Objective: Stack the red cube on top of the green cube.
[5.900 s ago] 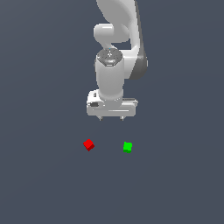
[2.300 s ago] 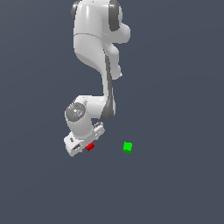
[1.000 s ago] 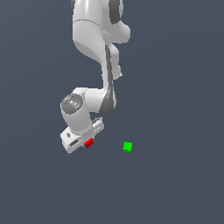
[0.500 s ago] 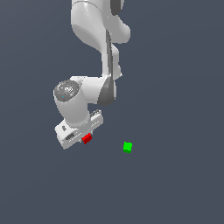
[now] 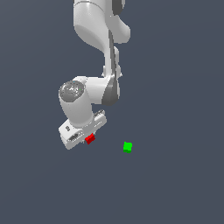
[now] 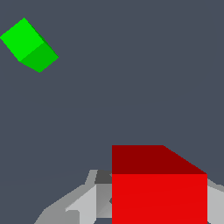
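Observation:
The red cube (image 5: 90,139) is held at the tip of my white gripper (image 5: 89,138), partly hidden under the hand, and looks lifted off the grey floor. In the wrist view the red cube (image 6: 158,186) sits between the grey fingers (image 6: 83,204), which are closed against it. The green cube (image 5: 127,147) rests alone on the floor, apart from the gripper, toward the exterior view's right and slightly lower in the picture. It also shows in the wrist view (image 6: 29,44), clear of the gripper.
The plain dark grey floor (image 5: 175,183) extends all around. The white arm (image 5: 98,35) rises above the gripper in the exterior view.
The gripper came down onto the red cube and shut on it. Over the last second the hand has moved slightly toward the green cube with the red cube in it. The green cube has not moved.

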Controlling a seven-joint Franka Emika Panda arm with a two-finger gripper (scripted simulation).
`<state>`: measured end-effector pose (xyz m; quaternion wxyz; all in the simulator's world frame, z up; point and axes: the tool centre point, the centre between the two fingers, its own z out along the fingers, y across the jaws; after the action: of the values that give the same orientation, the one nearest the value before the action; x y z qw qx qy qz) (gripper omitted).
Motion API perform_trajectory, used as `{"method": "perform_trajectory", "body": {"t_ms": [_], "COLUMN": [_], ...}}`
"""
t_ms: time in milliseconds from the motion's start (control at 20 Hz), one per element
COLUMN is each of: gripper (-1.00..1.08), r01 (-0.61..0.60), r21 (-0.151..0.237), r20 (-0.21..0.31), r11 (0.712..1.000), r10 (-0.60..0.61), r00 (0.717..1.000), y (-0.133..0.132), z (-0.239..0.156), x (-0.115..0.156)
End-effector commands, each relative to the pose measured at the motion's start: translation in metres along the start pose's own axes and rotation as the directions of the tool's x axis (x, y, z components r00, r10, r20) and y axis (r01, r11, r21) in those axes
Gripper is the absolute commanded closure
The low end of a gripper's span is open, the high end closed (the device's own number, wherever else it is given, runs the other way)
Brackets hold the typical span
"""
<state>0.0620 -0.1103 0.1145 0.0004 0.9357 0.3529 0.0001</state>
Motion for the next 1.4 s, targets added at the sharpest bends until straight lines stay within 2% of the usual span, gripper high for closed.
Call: {"method": "perform_trajectory", "body": {"t_ms": [0, 700, 950, 1150, 1200, 1350], "gripper": [1.08, 1.08, 1.08, 1.08, -0.92, -0.92], "r01": [0.002, 0.002, 0.002, 0.002, 0.002, 0.002], "r21": [0.0, 0.001, 0.001, 0.001, 0.001, 0.001], "r20": [-0.001, -0.001, 0.0, 0.0, 0.0, 0.0], "r11": [1.0, 1.0, 1.0, 1.0, 1.0, 1.0], "r10": [-0.002, -0.002, -0.002, -0.002, -0.002, -0.002], "r00": [1.0, 1.0, 1.0, 1.0, 1.0, 1.0], "y": [-0.011, -0.112, -0.131, -0.134, -0.134, -0.134], "z": [0.004, 0.044, 0.052, 0.053, 0.053, 0.053], "x": [0.011, 0.112, 0.133, 0.137, 0.137, 0.137]}}
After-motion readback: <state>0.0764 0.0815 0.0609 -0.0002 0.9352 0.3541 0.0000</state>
